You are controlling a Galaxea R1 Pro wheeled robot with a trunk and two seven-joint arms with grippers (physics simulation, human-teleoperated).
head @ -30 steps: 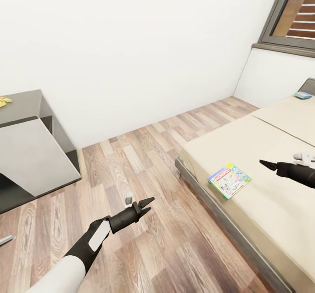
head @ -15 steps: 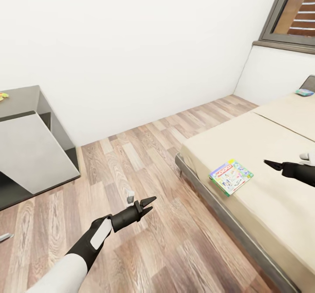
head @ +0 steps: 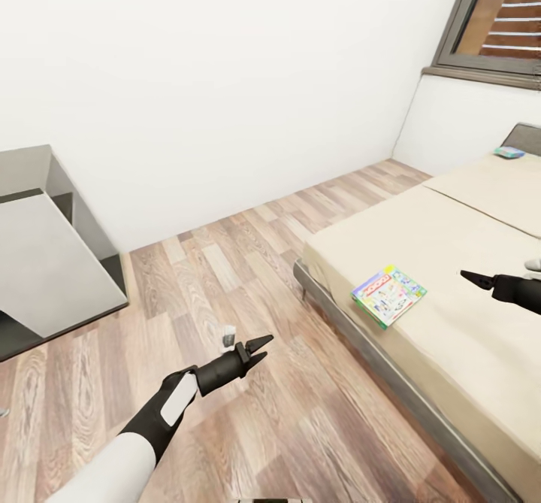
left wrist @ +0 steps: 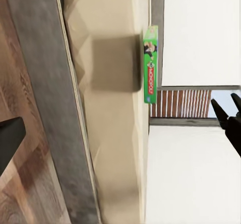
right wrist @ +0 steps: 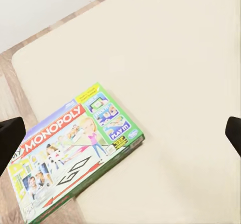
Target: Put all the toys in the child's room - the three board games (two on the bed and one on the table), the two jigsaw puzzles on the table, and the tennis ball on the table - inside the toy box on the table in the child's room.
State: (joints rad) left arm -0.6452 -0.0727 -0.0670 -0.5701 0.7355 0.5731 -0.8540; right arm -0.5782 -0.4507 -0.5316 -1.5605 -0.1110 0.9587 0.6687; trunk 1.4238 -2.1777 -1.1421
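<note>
Room: white wall (head: 225,74), wood-plank floor (head: 248,428), window (head: 500,18) in the corner with slatted blinds.

Bed (head: 466,337): beige cover, dark frame, along the robot's right side. Grey table (head: 45,255) at the far left, partly out of frame.

Left arm extends low over the floor; left gripper (head: 255,347) has its fingers spread apart, nothing between them. Right gripper (head: 481,280) hovers above the bed, near the board game; its black fingers sit wide at both edges of the right wrist view, nothing held.

Board game (right wrist: 75,151) lies flat on the bed near the corner by the frame. Lid reads "MONOPOLY" in white on red; a blue panel reads "PLAY IT!". Green side edge also reads "MONOPOLY".

Second game box (head: 509,152), small and bluish, lies at the far end of the bed; print too small to read.
</note>
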